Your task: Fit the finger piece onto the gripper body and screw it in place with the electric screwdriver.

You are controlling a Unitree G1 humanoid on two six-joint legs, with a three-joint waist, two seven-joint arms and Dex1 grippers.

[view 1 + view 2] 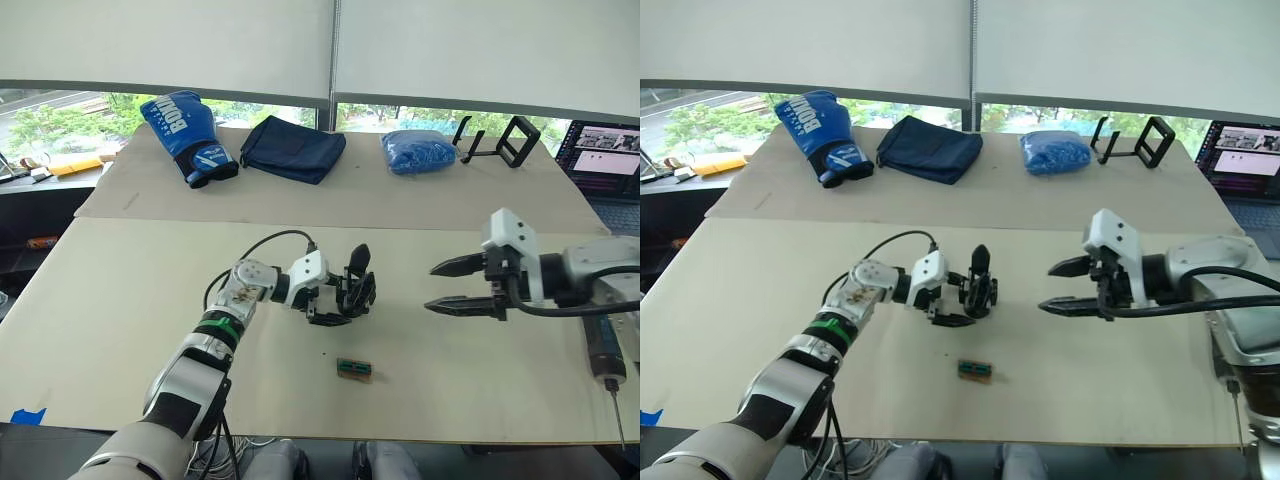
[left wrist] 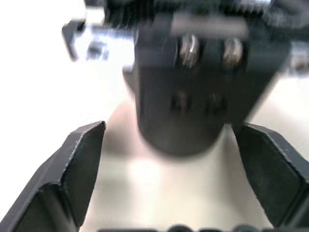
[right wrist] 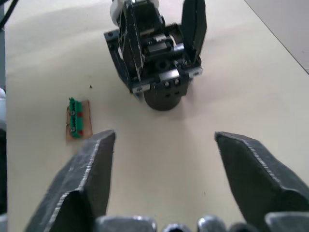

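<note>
Standing with the finger piece (image 1: 359,259) upright on the gripper body (image 1: 345,298) beside the left gripper (image 1: 338,297), whose grip I cannot tell, the job looks unscrewed, since the electric screwdriver (image 1: 606,345) lies well apart behind the empty, spread right gripper (image 1: 447,286).

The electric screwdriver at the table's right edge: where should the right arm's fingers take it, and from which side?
Probably the thick dark handle of the electric screwdriver, around its middle, coming from above. It seems to lie flat along the table edge, thin bit pointing toward the robot, and the handle is the only wide part. The right gripper is open, hovering left of it.
</note>
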